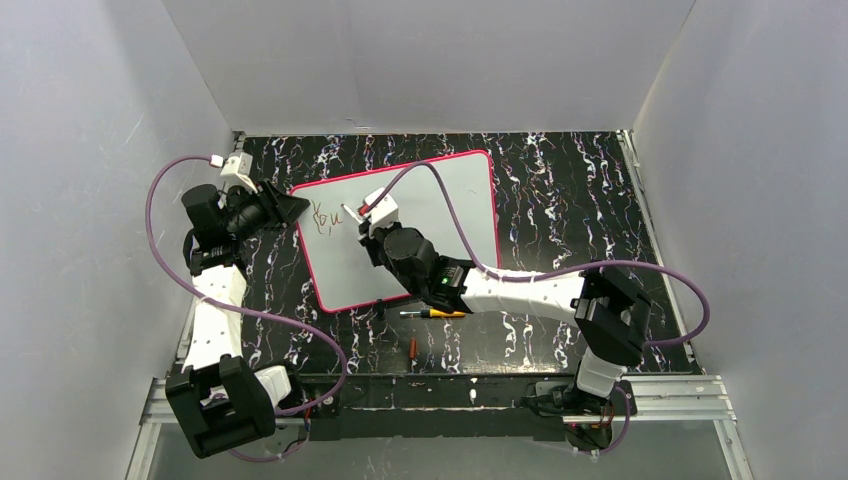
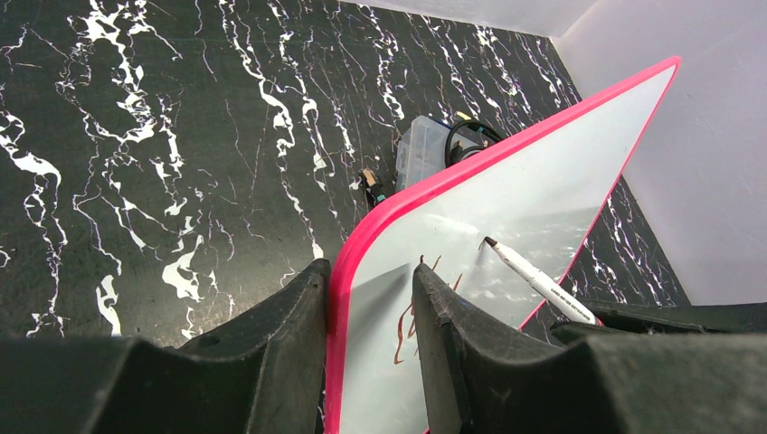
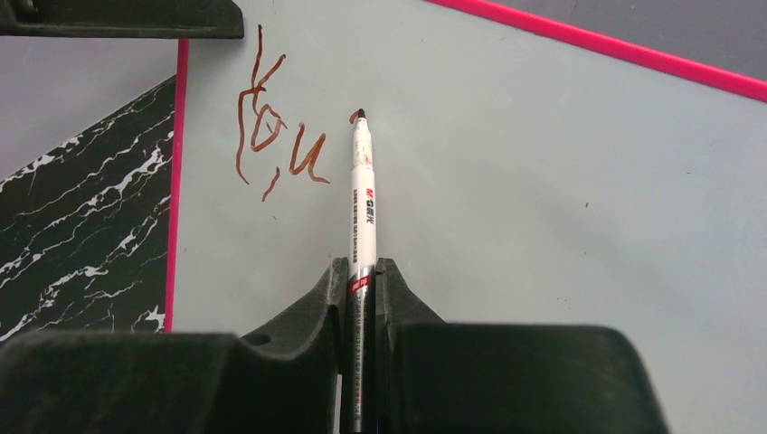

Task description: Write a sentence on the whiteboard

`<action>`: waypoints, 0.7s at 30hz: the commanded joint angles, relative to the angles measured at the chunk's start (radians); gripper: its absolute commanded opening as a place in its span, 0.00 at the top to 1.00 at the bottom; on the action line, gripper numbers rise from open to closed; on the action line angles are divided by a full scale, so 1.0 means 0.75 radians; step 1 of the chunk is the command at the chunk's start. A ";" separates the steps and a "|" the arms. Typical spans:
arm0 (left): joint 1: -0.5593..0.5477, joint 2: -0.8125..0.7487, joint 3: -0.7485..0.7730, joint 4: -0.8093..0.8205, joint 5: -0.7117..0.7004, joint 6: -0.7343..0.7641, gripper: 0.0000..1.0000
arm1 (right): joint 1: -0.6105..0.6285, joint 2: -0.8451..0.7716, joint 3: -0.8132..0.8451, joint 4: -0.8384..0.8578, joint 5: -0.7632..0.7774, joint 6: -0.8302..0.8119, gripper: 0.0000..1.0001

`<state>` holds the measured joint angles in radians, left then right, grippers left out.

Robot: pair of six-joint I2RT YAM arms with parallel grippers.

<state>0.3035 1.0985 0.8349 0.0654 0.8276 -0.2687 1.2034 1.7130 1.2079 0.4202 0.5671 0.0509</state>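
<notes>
The whiteboard (image 1: 440, 200) is held up at a tilt above the black marbled table, white with a pink rim. My left gripper (image 1: 298, 208) is shut on its left corner: in the left wrist view the rim (image 2: 336, 298) runs between the jaws of the gripper (image 2: 369, 271). My right gripper (image 3: 362, 267) is shut on a white marker (image 3: 364, 199), whose tip touches the board just right of the sentence (image 3: 271, 136), a few reddish-brown letters. The same lettering (image 2: 402, 325) and marker (image 2: 543, 282) show in the left wrist view. From above, the right gripper (image 1: 372, 215) hovers over the board's left half.
A yellow and black screwdriver (image 1: 435, 313) and a small red cap (image 1: 413, 347) lie on the table below the board. A clear plastic box (image 2: 421, 149) and a black clip (image 2: 371, 183) show past the board's rim in the left wrist view. White walls close in three sides.
</notes>
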 commanded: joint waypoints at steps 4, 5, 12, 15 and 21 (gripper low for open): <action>-0.016 -0.043 0.020 -0.024 0.064 0.006 0.64 | -0.013 -0.006 0.012 0.012 0.082 0.033 0.99; -0.015 -0.043 0.020 -0.023 0.064 0.006 0.64 | -0.013 -0.010 0.005 0.008 0.082 0.040 0.99; -0.015 -0.045 0.020 -0.024 0.064 0.006 0.64 | -0.012 -0.022 -0.028 -0.020 0.058 0.077 0.99; -0.018 -0.047 0.020 -0.024 0.064 0.006 0.64 | -0.011 -0.037 -0.043 -0.020 0.044 0.092 0.99; -0.017 -0.046 0.018 -0.024 0.062 0.006 0.64 | -0.009 -0.042 -0.048 -0.012 0.004 0.093 0.99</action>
<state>0.3027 1.0985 0.8349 0.0628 0.8227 -0.2649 1.2045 1.7065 1.1809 0.4187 0.5682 0.1093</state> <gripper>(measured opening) 0.362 0.189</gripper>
